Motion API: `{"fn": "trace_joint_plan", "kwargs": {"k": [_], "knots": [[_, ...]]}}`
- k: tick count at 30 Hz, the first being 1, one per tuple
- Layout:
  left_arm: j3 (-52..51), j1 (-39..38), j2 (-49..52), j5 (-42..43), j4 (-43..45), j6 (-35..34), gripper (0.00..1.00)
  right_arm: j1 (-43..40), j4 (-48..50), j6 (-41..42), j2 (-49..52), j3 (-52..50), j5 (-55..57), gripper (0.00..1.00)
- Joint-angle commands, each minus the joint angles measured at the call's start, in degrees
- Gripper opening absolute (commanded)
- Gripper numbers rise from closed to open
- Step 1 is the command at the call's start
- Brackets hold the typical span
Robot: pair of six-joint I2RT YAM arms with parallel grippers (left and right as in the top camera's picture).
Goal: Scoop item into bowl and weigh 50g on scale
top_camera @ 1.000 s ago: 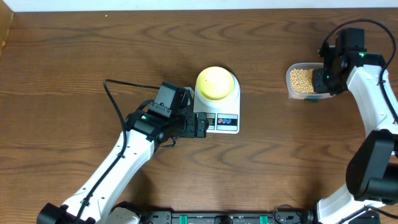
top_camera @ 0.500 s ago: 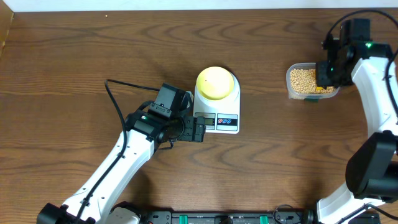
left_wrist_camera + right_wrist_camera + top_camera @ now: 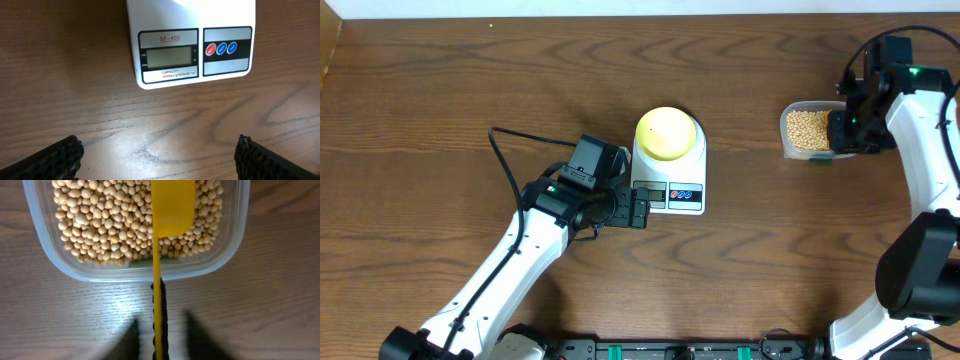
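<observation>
altogether one bowl, one tub, one scale, one scoop, many beans.

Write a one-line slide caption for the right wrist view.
A yellow scoop poised over soybeans in a clear plastic tub on a wooden table.

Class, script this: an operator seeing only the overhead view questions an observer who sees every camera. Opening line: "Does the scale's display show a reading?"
Observer: No digits show on the display of the scale; it looks blank.
Operator: Anything touching its front?
Observer: No; the left gripper is open, short of the scale's front edge.
Operator: And on the right?
Observer: The right gripper is shut on the handle of the scoop, whose head lies over the beans in the tub.
</observation>
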Motion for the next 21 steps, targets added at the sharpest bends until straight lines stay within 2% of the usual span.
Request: {"fn": "trace_joint_plan", "kwargs": {"k": [1,5,11,19,21], "knots": [[0.3,-0.1,0.0,-0.9,-0.2,0.8,0.98,-0.8,0.1,0.7,0.0,-0.3,0.3,0.02],[0.3,-0.1,0.0,-0.9,-0.2,0.8,0.98,-0.8,1.3,0.7,0.0,-0.3,0.3,0.01],[0.3,-0.1,0.0,-0.9,-0.2,0.8,0.98,-0.8,9.4,0.6,0.0,-0.3,0.7,0.01],[0.3,-0.1,0.0,-0.9,-0.2,0.8,0.98,-0.8,12.8,0.5,0.0,-0.3,0.7,0.02],[0.3,-0.1,0.0,-0.9,-0.2,0.8,0.98,-0.8,12.8,0.5,0.0,-0.3,0.7,0.05]]}}
